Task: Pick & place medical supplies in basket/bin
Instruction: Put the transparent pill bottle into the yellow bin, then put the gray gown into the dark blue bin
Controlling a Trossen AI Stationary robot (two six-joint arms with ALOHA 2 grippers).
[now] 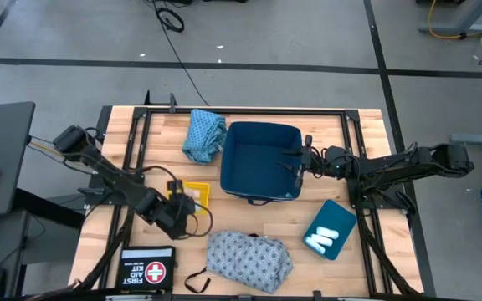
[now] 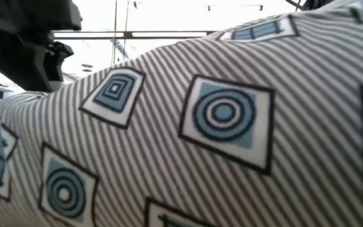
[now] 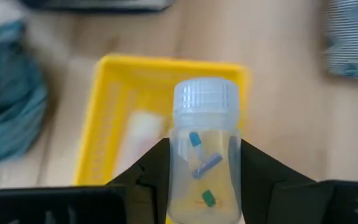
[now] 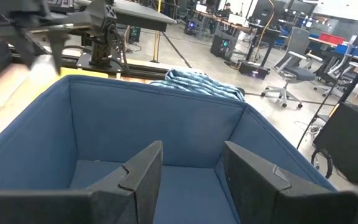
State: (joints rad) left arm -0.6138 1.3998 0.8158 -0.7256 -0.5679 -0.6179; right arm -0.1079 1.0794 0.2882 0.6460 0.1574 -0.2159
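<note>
Your left claw (image 3: 201, 186) pinches a clear pill bottle (image 3: 205, 149) above the yellow tray (image 1: 197, 192) on the desk (image 1: 249, 121). Your right claw (image 4: 191, 171) hangs spread over the blue bin (image 1: 260, 160). You have the teal-blue garment (image 1: 203, 134) beside the bin, the grey-blue garment (image 1: 249, 257) near the desk's front edge, and white rolls (image 1: 322, 239) on a teal lid (image 1: 341, 216).

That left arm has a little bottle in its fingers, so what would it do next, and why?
Probably set the clear pill bottle down in the yellow tray. The left gripper is shut on it over the yellow tray.
</note>
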